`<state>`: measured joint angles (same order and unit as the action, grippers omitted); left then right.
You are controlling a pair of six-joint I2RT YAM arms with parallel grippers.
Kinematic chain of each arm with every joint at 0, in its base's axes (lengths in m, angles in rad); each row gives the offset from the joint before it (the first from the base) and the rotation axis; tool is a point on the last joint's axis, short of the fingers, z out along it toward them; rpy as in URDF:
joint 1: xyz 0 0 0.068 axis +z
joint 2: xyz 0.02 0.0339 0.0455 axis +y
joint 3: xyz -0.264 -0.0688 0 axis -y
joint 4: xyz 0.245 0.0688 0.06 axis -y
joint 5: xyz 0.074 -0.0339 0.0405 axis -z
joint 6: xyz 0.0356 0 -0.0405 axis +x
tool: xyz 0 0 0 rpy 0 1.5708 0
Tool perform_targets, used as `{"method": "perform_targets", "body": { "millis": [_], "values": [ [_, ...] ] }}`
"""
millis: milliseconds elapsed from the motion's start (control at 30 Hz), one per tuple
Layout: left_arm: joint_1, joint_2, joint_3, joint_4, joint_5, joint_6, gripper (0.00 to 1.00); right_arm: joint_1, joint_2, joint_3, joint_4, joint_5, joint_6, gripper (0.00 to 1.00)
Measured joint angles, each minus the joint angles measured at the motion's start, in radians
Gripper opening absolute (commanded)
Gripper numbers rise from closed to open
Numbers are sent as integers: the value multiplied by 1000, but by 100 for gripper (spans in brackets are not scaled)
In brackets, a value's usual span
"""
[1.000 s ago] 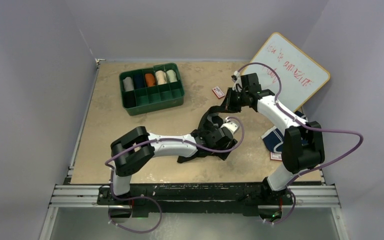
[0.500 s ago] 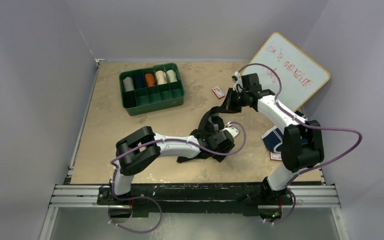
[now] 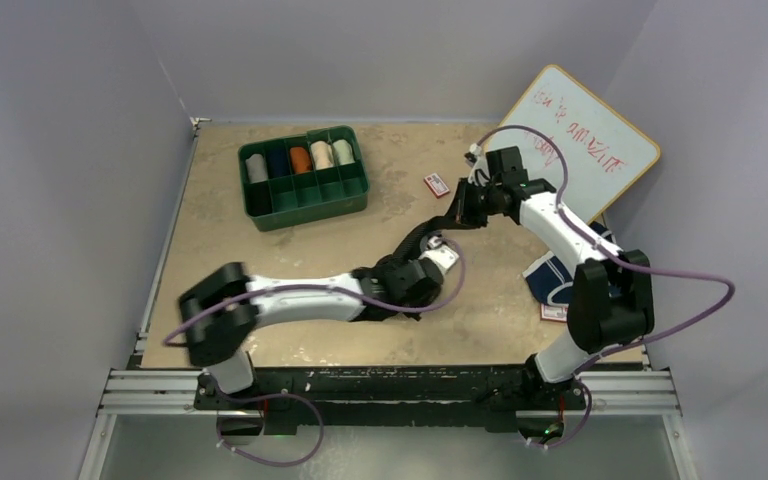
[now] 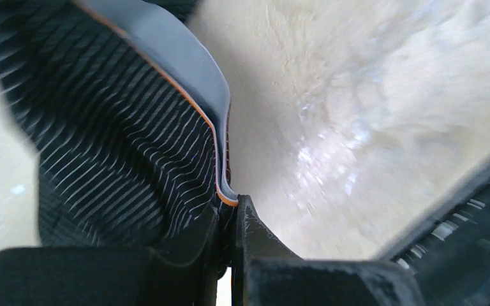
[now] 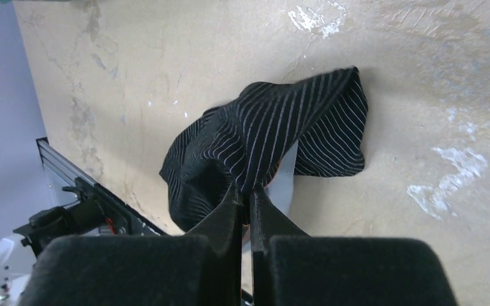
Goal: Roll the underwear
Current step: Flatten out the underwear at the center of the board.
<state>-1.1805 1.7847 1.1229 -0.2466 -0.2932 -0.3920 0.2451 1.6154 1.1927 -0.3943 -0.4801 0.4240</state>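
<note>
Nearest to us, our left hand (image 3: 436, 256) sits low over the middle of the worktop (image 3: 260, 253), and the wrist view shows its fingers pressed together on the grey band (image 4: 185, 76) of the black underwear (image 4: 121, 159), with ribbed cloth fanning away from the pinch. From there the black underwear (image 3: 416, 236) runs up and away to the right in a slack, curving strip, so we judge its long axis to lie diagonally, near-left to far-right, strung between our two hands. At the far end our right hand (image 3: 457, 214) hangs above the worktop with its fingers shut tight on a fold of the same cloth (image 5: 261, 140), and the rest sags below it onto the surface. The next move turns on this: the garment lies beyond the left hand and below the right, so laying it flat along that diagonal falls to both arms together. The navy underwear (image 3: 552, 280) lies well apart at the right edge, nearer the right arm's base.
</note>
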Motion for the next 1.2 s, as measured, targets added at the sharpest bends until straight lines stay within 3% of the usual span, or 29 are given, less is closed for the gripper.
{"method": "perform_targets", "body": {
  "millis": [233,467,667,833,1200],
  "values": [
    [75,-680,-145,-5,-3,-96,0,-3,-246,-24,-38,11,-49,0],
    [106,-1038,-142,-166,-106,-170,0,-3,-499,-36,-94,-79,-84,0],
    [106,-1121,-116,-447,-132,-261,0,-2,-674,-110,-152,-178,-74,0],
    [105,-1143,-71,-586,-102,-325,0,-1,-797,-138,-222,-259,-62,0],
    [105,-1054,92,-785,87,-414,0,-2,-854,-131,-488,-476,-63,0]
  ]
}}
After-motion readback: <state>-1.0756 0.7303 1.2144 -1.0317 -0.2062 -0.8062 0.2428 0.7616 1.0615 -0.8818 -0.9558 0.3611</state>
